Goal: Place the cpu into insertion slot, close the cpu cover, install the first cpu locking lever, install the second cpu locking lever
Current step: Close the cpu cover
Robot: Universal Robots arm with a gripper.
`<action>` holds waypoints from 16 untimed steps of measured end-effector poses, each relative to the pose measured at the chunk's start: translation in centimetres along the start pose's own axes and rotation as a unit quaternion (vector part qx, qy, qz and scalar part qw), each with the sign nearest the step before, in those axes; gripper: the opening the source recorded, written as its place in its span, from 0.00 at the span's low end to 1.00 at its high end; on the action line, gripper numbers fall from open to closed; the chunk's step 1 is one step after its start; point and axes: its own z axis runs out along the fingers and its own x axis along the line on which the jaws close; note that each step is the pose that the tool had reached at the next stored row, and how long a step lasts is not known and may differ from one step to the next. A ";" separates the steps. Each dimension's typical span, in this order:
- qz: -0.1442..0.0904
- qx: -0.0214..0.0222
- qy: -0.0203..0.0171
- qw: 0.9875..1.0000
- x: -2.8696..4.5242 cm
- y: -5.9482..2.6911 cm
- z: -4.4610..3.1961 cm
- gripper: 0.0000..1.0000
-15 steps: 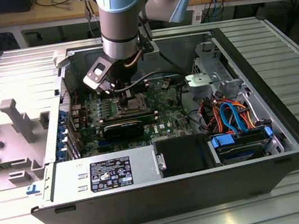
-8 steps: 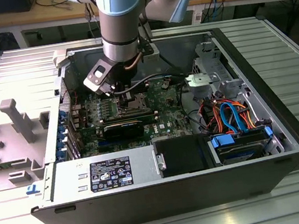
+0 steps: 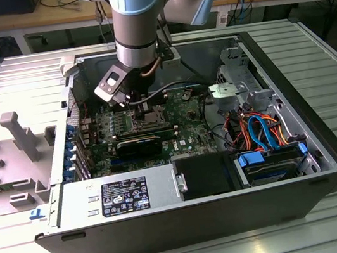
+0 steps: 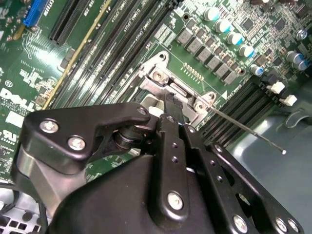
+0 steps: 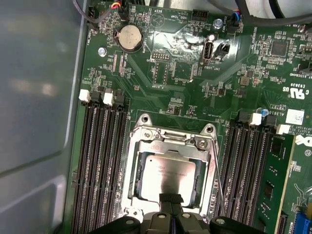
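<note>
The cpu (image 5: 168, 170) lies in the insertion slot (image 3: 148, 112), far and toward the exterior view's left in the computer case (image 3: 190, 222), cpu cover (image 5: 165, 145) down over it — the gripper (image 5: 170, 199), jaws clenched together on nothing, poised at the cover's edge.

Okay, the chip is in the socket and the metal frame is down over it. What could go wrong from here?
1. The gripper sits at the edge of the cpu cover, just above the cpu. An off-centre push might tilt the cover or scrape the chip.
2. The thin locking lever juts out unhooked, so the cover could lift or the rod could get bent.
</note>
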 end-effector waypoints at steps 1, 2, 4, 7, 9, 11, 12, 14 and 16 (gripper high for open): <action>0.000 0.001 0.000 1.000 -0.02 0.14 -0.02 0.11; 0.000 0.001 0.000 1.000 -0.04 0.29 -0.03 0.11; 0.000 0.001 0.001 1.000 -0.06 0.38 -0.03 0.11; 0.000 0.001 0.001 1.000 -0.06 0.40 -0.04 0.11; 0.000 0.001 0.001 1.000 -0.06 0.42 -0.09 0.11; 0.000 0.001 0.001 1.000 -0.06 0.42 -0.10 0.11; 0.000 0.001 0.001 1.000 -0.06 0.42 -0.13 0.11; 0.000 0.001 0.001 1.000 -0.05 0.42 -0.19 0.11; 0.000 0.001 0.001 1.000 -0.05 0.42 -0.25 0.11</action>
